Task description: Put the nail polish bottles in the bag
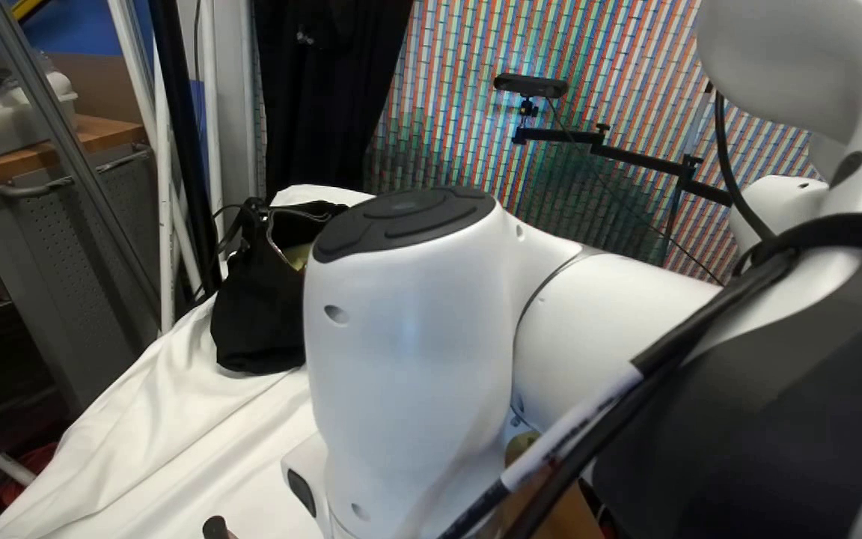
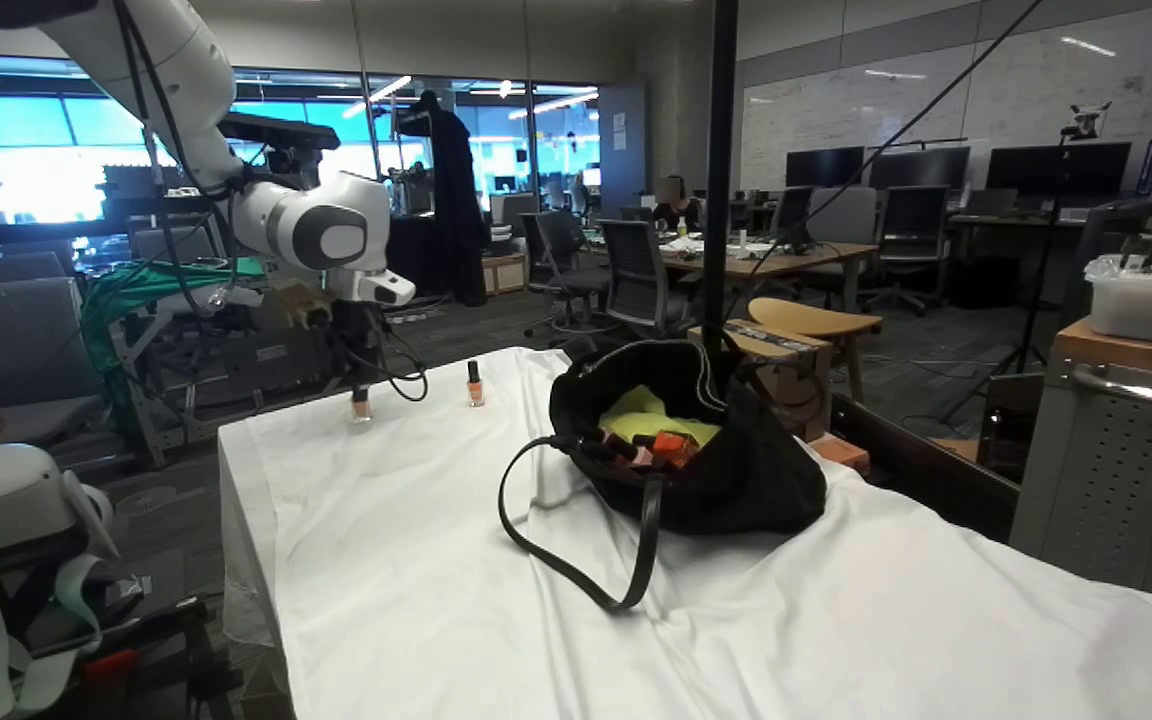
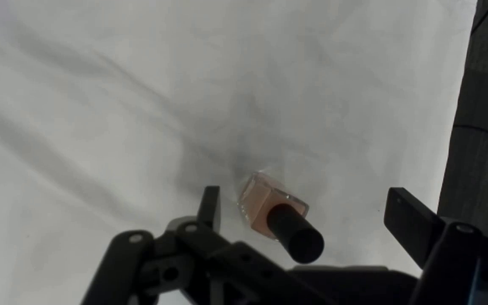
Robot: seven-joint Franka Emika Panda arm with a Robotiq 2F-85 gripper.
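A nail polish bottle with a peach body and black cap stands upright on the white cloth in the wrist view. My gripper is open around it, touching neither side; the bottle is nearer the left finger. In an exterior view, this bottle is just under the gripper. A second orange bottle stands upright beside it. The black bag sits open with several bottles in red, pink and dark tones on its yellow-green inside. The bag is partly behind the arm in an exterior view.
A black handle loop lies on the white-clothed table in front of the bag. A black pole stands behind the bag. The table edge is near the right finger. A black cap shows at the frame's bottom.
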